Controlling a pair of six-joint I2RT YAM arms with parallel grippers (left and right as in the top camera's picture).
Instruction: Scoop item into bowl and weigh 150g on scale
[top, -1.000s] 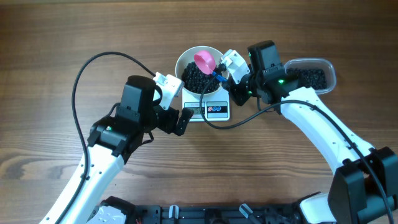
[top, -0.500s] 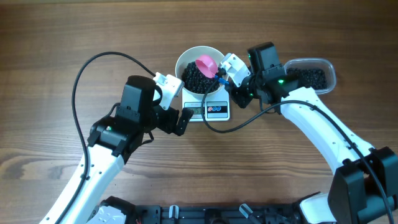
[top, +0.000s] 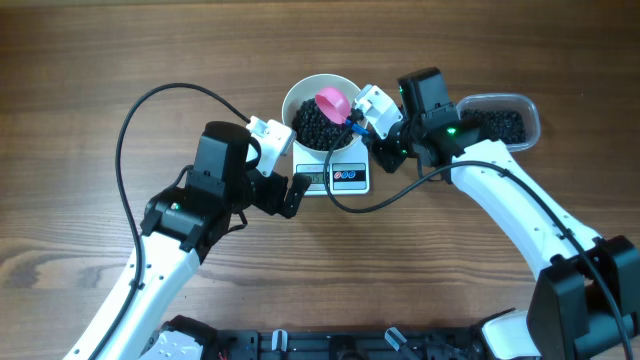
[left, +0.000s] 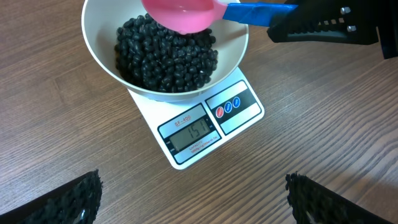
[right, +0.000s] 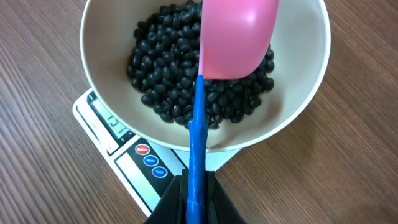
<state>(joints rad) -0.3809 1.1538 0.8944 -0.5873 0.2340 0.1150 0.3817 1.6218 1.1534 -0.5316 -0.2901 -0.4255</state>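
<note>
The white bowl (top: 290, 100) stands on the scale (top: 345, 180) and holds a heap of black beans (top: 312, 125), the item. The scale's display (left: 193, 132) reads 151. My right gripper (right: 198, 199) is shut on the blue handle (right: 198, 143) of a pink scoop (right: 236, 37), which hovers over the beans (right: 165, 68); no beans show on it. My left gripper (left: 193, 199) hangs open over bare wood just in front of the scale (left: 242, 115), with nothing between its fingertips (left: 74, 199).
A clear plastic tub (top: 530, 105) with more black beans sits at the back right, behind the right arm. A black cable loops over the table on the left. Both arms flank the scale closely.
The scoop has shifted slightly over the bowl in the right gripper. The left arm has stayed where it was.
</note>
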